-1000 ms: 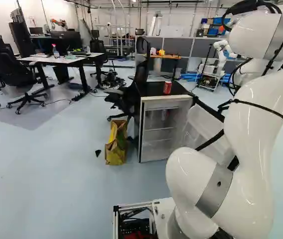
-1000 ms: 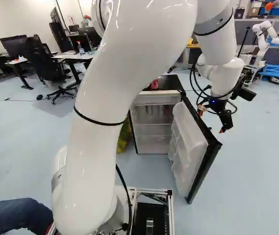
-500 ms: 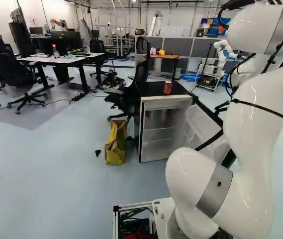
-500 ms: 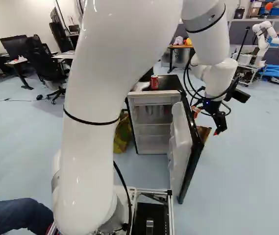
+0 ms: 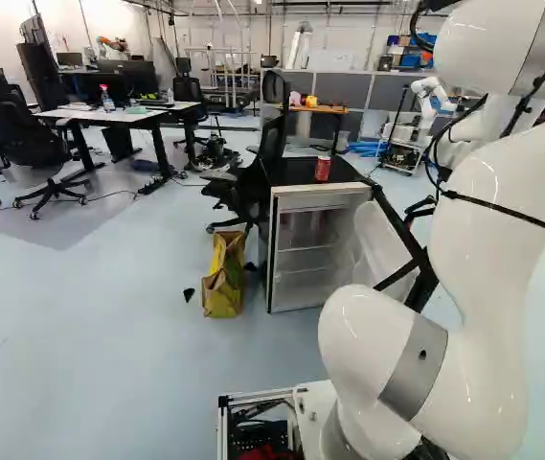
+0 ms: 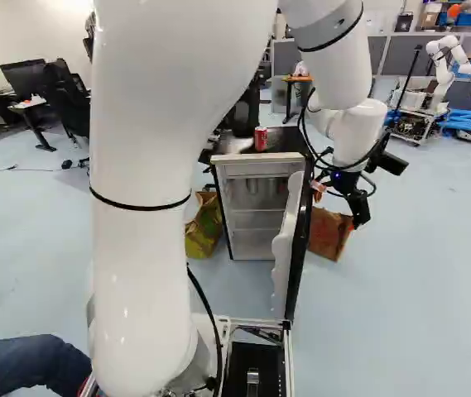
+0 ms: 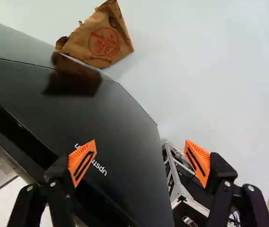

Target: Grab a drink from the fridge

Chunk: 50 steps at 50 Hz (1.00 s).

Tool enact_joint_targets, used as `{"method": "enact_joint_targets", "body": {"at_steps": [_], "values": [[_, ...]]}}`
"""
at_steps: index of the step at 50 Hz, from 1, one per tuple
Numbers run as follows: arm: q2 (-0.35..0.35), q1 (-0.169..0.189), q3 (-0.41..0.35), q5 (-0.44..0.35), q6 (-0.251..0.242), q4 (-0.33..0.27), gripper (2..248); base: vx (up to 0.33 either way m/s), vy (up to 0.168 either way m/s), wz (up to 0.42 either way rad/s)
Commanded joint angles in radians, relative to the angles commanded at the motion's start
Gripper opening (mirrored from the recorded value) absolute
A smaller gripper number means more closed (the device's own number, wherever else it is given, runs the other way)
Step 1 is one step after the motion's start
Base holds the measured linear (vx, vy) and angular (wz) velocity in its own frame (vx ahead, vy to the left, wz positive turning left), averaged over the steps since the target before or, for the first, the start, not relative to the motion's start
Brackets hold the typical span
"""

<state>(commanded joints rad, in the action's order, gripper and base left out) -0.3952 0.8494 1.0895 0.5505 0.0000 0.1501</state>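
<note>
In the right base view my gripper (image 6: 355,217) hangs low on the outer side of the fridge door (image 6: 300,248). The wrist view shows the gripper (image 7: 140,147) wide open, gripping nothing; one orange-padded finger overlaps the door's black outer face (image 7: 110,118), the other stands past its edge. Whether either touches the door I cannot tell. The door stands open, swung out towards the base. Inside the fridge (image 5: 318,202) are shelves and pale, blurred items that I cannot make out as drinks. A red can (image 5: 323,169) stands upright on the fridge top.
A brown paper bag (image 6: 328,233) stands on the floor beyond the door. A yellow-green bag (image 5: 222,278) is left of the fridge in the left base view, with an office chair (image 5: 253,182) behind. Another robot (image 6: 449,66) stands far back. A person's leg (image 6: 20,364) is close beside the base.
The door has swung partway towards closed. My arm and gripper have shifted leftwards in the right base view, on the door's outer side. The base and the can have stayed put.
</note>
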Motion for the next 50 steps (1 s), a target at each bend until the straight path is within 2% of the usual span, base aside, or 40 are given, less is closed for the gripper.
{"method": "enact_joint_targets", "body": {"at_steps": [21,50], "values": [[0.059,-0.033,-0.08,0.0,0.0,-0.007,247,0.0,0.0,0.0],[0.131,-0.099,-0.176,-0.003,0.0,-0.074,247,0.0,0.0,0.0]]}}
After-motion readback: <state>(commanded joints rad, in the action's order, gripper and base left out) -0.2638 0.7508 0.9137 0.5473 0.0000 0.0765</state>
